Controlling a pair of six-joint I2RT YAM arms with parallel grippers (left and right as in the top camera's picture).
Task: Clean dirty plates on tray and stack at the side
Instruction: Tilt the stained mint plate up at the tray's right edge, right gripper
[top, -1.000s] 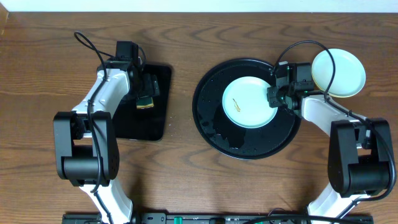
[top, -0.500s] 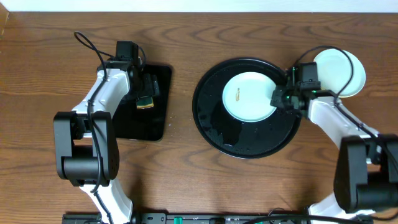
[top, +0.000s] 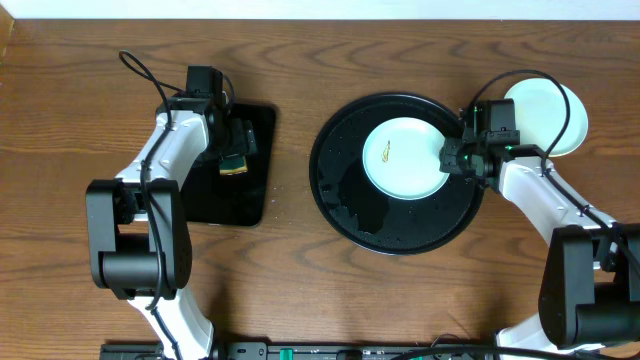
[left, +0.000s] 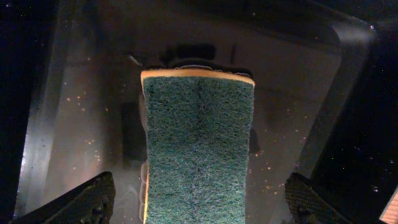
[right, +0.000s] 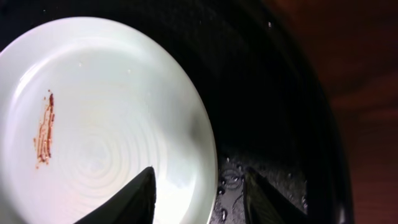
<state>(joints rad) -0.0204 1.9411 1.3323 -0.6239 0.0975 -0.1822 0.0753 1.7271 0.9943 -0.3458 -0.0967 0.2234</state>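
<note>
Smeared mint-white plate (top: 403, 158) lies right of centre on the round black tray (top: 350, 215). The right gripper (top: 452, 160) stands at its right edge with its fingers spread, the rim between them and nothing clamped. A stack of pale plates (top: 555, 115) sits just off the tray's upper right, while the left gripper (top: 232, 150) hangs over the rectangular black tray (top: 245, 200), its fingers parted wider than the green sponge (left: 199, 149) between them.
</note>
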